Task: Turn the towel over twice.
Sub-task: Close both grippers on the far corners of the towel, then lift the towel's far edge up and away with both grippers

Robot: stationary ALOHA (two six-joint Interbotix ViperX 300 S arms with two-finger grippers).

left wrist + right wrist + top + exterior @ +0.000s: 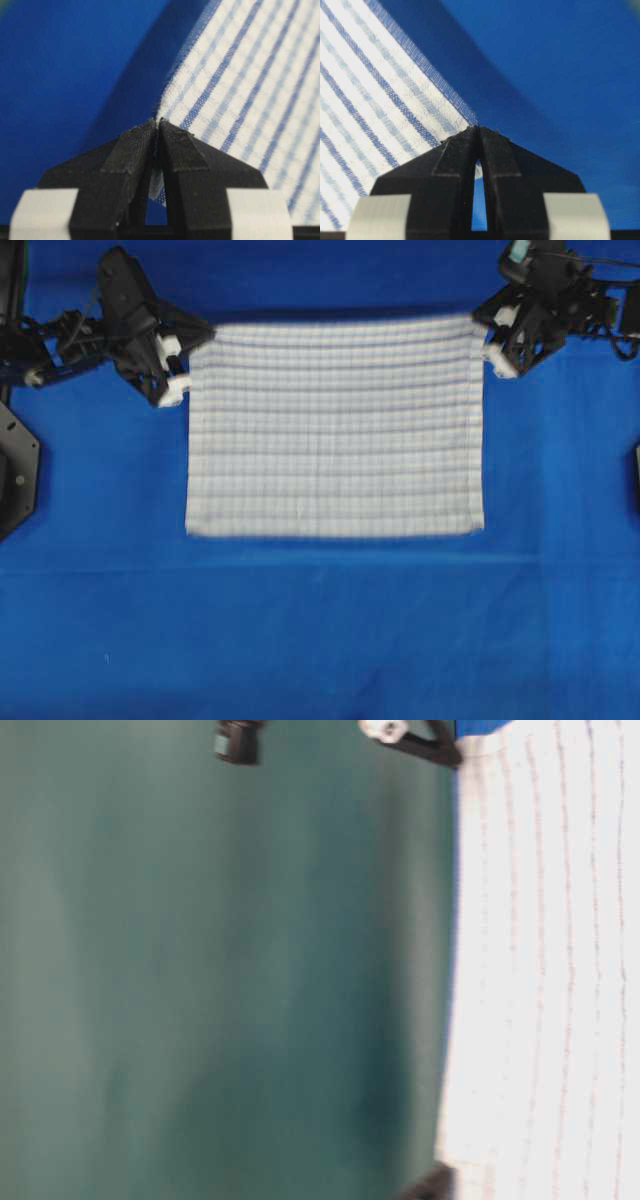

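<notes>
Both pincers, left [156, 122] and right [479, 129], clamped on towel [335, 430] corners, pinched cloth hidden.

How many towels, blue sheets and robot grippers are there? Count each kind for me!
Striped towel: 1
Blue sheet under it: 1
Grippers: 2, the left gripper and the right gripper, each shut on a far corner of the towel
Total: 4

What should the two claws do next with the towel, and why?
Probably lift both corners together and carry them toward the towel's opposite edge. The left claw and right claw are each shut on one corner along the same edge, as the wrist views show, while the rest of it lies flat on the blue sheet. Nothing is turned over yet.
</notes>
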